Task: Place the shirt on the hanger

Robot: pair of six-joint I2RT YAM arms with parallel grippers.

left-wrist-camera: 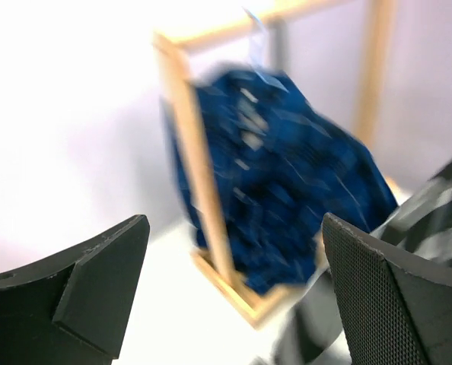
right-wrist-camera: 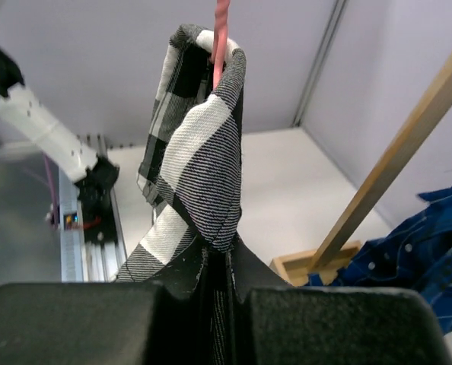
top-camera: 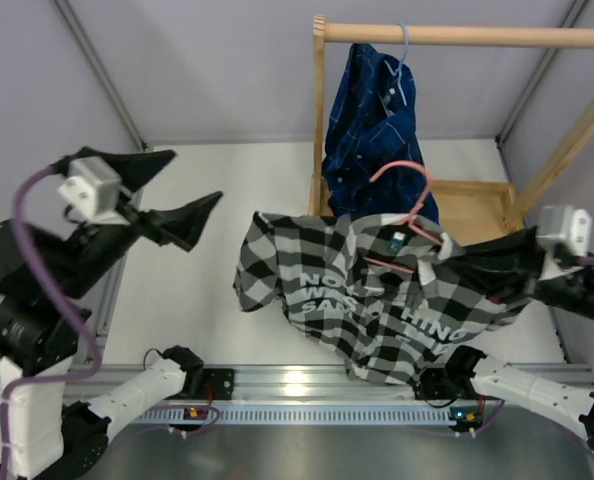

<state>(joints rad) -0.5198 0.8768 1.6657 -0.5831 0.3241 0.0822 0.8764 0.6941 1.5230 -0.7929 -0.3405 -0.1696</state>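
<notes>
The right gripper (right-wrist-camera: 226, 266) is clenched on the checked shirt (top-camera: 367, 300), whose cloth folds over the pink hanger (right-wrist-camera: 221, 23). The left gripper (top-camera: 195, 176) gapes empty, well apart.

You look down from above and behind over the whole table (top-camera: 197, 300), while your left wrist camera faces the wooden rack (left-wrist-camera: 192, 152) from well back and your right wrist camera sits close against the checked shirt (right-wrist-camera: 203, 152), both of which the overhead view shares.

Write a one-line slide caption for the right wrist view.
Right gripper shut on a fold of the checked shirt, pink hanger wire poking out above, blue plaid shirt at right.
</notes>
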